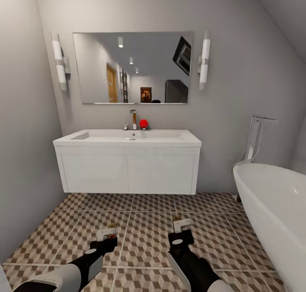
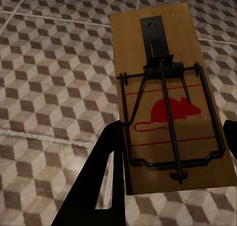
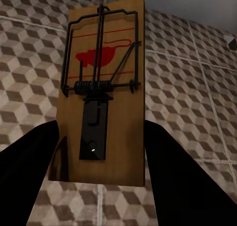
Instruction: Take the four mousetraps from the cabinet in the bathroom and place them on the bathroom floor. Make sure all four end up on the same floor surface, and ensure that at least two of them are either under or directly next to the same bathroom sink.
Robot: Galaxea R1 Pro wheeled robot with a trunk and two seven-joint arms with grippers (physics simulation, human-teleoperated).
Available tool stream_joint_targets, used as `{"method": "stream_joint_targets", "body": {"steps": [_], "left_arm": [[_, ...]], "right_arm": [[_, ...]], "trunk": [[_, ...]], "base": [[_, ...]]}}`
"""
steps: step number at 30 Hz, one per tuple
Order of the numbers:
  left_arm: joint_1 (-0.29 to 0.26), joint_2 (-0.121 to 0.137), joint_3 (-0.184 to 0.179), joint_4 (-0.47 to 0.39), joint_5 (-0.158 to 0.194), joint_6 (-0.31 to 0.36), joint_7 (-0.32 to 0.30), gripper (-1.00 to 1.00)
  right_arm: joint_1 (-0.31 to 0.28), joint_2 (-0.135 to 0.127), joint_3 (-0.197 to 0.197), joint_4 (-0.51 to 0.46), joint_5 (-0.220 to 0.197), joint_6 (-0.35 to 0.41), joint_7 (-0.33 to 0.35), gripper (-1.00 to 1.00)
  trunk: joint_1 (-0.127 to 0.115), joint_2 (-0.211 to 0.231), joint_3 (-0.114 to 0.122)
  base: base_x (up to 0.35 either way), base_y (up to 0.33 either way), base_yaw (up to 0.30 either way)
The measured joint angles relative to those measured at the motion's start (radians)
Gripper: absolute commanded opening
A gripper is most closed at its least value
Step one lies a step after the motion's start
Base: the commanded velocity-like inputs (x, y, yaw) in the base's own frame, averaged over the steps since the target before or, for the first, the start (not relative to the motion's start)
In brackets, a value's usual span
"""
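Brown-beige cube-patterned tiled bathroom floor (image 1: 144,224) ahead, long white rectangular sink (image 1: 127,138) on wall-hung vanity beyond. Two tan wooden mousetraps, one per gripper: left mousetrap (image 2: 165,102), right mousetrap (image 3: 104,95). Light, stiff boards; sprung wire likely snappy, so best held by board edges. Left gripper (image 1: 107,233) and right gripper (image 1: 182,226) low, reaching forward; jaws pinching boards.

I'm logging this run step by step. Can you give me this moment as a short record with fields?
place: bathroom, facing the sink on its white vanity
left gripper: shut on a mousetrap
right gripper: shut on a second mousetrap
height: both traps held above the floor, not yet set down
beside: bathtub on the right
on sink: faucet, small red object
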Motion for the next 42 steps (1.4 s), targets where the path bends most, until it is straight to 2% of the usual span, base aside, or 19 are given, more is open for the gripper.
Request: {"method": "stream_joint_targets", "body": {"steps": [3,9,22,25,26,27,28,30,31,32,34,36,40,42], "left_arm": [[0.000,0.000,-0.001,0.000,0.000,0.001,-0.002,-1.00],[0.000,0.001,-0.001,0.000,0.000,0.000,0.002,-1.00],[0.000,0.002,-0.002,-0.002,-0.003,-0.004,-0.001,-1.00],[0.000,0.002,-0.002,-0.002,-0.002,-0.006,-0.004,-1.00],[0.000,0.002,-0.004,-0.002,-0.003,-0.007,-0.008,-1.00],[0.000,0.003,-0.015,-0.003,-0.032,-0.003,-0.026,-1.00],[0.000,0.003,-0.019,-0.003,-0.042,0.001,-0.034,-1.00],[0.000,0.004,-0.036,-0.004,-0.085,0.039,-0.068,-1.00],[0.000,0.004,-0.039,-0.004,-0.095,0.054,-0.075,-1.00],[0.000,0.006,-0.043,-0.005,-0.112,0.080,-0.085,-1.00],[0.000,0.008,-0.046,-0.006,-0.126,0.106,-0.095,-1.00],[0.000,0.012,-0.048,-0.007,-0.134,0.123,-0.100,-1.00],[0.000,0.015,-0.050,-0.007,-0.139,0.137,-0.103,-1.00],[0.000,0.017,-0.052,-0.007,-0.140,0.143,-0.104,-1.00]], "right_arm": [[0.000,-0.001,0.000,0.000,-0.002,-0.017,0.000,-1.00],[0.000,-0.005,0.000,0.000,-0.004,-0.041,0.006,-1.00],[0.000,-0.005,0.000,0.005,-0.006,-0.042,0.008,-1.00],[0.000,-0.003,-0.001,0.035,-0.005,-0.044,0.009,-1.00],[0.000,-0.002,-0.003,0.078,-0.007,-0.058,0.009,-1.00],[0.000,-0.001,-0.008,0.178,-0.008,-0.111,0.015,-1.00],[0.000,0.000,-0.008,0.203,-0.007,-0.119,0.019,-1.00],[0.000,-0.001,-0.012,0.265,-0.006,-0.132,0.067,-1.00],[0.000,-0.001,-0.013,0.277,-0.005,-0.133,0.089,-1.00],[0.000,-0.002,-0.015,0.296,-0.006,-0.135,0.140,-1.00],[0.000,-0.003,-0.020,0.313,-0.005,-0.136,0.214,-1.00],[0.000,-0.005,-0.042,0.324,-0.005,-0.143,0.269,-1.00],[0.000,-0.005,-0.079,0.330,-0.005,-0.152,0.298,-1.00],[-0.001,-0.005,-0.091,0.331,-0.004,-0.183,0.306,-1.00]], "trunk": [[0.012,-0.021,-0.009],[0.011,-0.021,-0.009],[0.011,-0.021,-0.009],[0.011,-0.021,-0.009],[0.012,-0.021,-0.010],[0.012,-0.021,-0.010],[0.012,-0.021,-0.010],[0.012,-0.021,-0.010],[0.012,-0.021,-0.010],[0.012,-0.021,-0.010],[0.012,-0.021,-0.010],[0.012,-0.021,-0.009],[0.012,-0.021,-0.009],[0.012,-0.021,-0.009]], "base": [[0.000,0.000,0.000],[0.043,0.000,0.000],[0.295,0.000,0.000],[0.119,0.000,0.000],[0.014,0.000,0.000],[0.012,0.000,0.000],[0.007,0.000,0.000],[0.004,0.000,0.000],[0.002,0.000,0.000],[0.002,0.000,0.000],[0.001,0.000,0.000],[0.000,0.000,0.000],[0.000,0.000,0.000],[0.000,0.000,0.000]]}}
